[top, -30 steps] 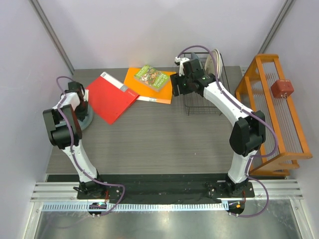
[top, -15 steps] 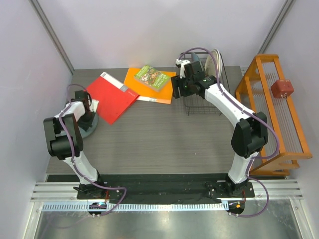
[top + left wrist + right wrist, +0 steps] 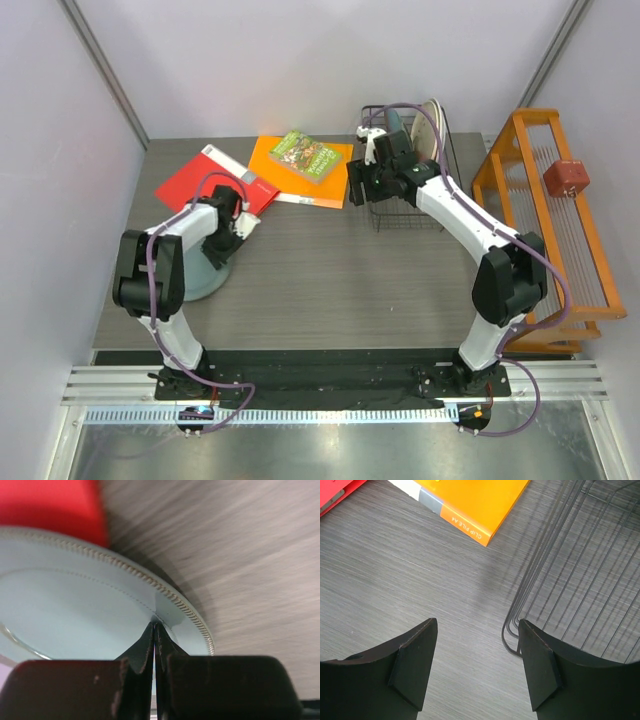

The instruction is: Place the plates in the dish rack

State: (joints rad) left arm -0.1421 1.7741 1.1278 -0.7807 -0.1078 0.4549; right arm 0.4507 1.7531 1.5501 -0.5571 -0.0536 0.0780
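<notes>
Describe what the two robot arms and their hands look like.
The left arm and right arm are built from white tubular links with bulky black joint housings, and a thin purple cable loops along each. Both are bolted to a black base plate. The left hand and right hand have matte black, wedge-shaped fingers with no visible markings.

Red folder (image 3: 195,183), orange file (image 3: 272,168) under green book (image 3: 303,156); orange rack (image 3: 533,118) holds red cube (image 3: 566,178).

You can read "CLIP FILE A4" along the spine of the orange file (image 3: 480,500) in the right wrist view. The print on the green book (image 3: 304,156) is too small to read.
</notes>
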